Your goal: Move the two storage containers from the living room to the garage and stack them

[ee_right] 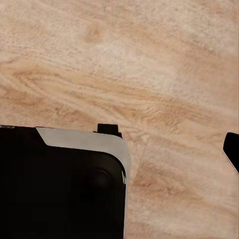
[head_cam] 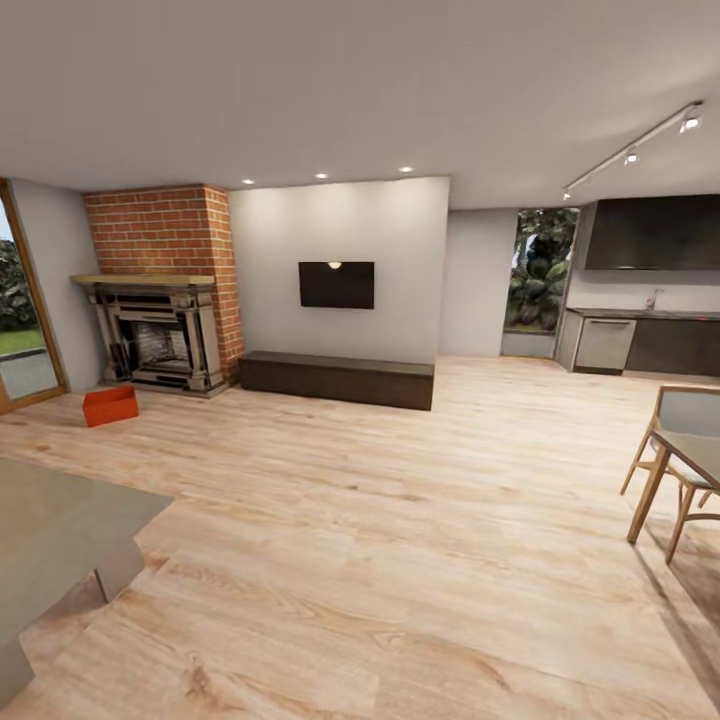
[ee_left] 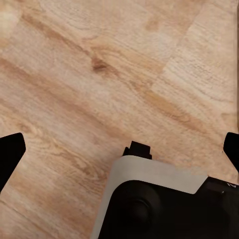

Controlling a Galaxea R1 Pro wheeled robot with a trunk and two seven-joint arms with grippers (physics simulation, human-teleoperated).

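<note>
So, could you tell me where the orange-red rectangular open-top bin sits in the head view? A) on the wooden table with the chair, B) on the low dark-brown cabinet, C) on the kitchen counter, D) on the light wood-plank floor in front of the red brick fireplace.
D: the orange-red bin rests on the wood-plank floor just in front of the brick fireplace, left of the dark-brown cabinet.

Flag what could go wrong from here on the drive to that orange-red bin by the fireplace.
1. One orange-red rectangular open-top bin shows, far off by the red brick fireplace; finding the second may need a search.
2. The grey block sits close at the left; a direct line to the bin could clip it.
3. The left gripper points at light wood-plank floor, far from ready to grasp.
</note>
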